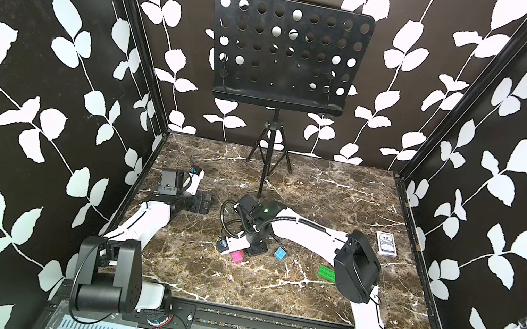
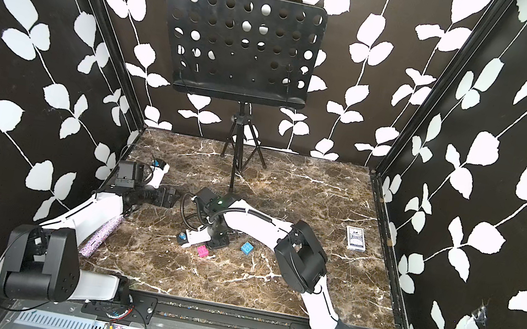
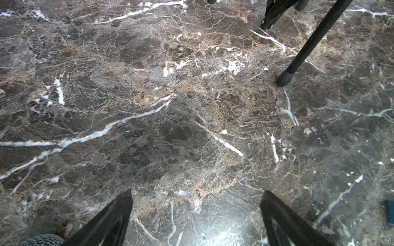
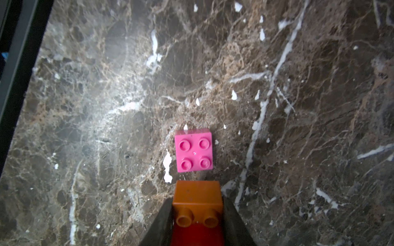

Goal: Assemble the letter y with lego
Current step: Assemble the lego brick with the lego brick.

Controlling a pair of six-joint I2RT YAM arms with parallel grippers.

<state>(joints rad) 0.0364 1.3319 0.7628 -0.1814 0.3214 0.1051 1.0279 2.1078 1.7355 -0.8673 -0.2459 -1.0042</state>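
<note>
Orange brick point(image 4: 197, 196) at wrist, green brick point(image 1: 327, 273) overhead

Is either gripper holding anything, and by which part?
The right gripper pinches the orange brick by its sides, a red brick deeper between the jaws. The left gripper holds nothing.

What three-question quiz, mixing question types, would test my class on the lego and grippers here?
1. True or false: the left gripper is open and holds nothing.
2. Which colour of brick lies on the table in the right wrist view? A pink, B blue, C green.
3. Fill in: the right gripper is shut on an ______ brick.
Key: 1 true; 2 A, the pink brick; 3 orange brick.
</note>
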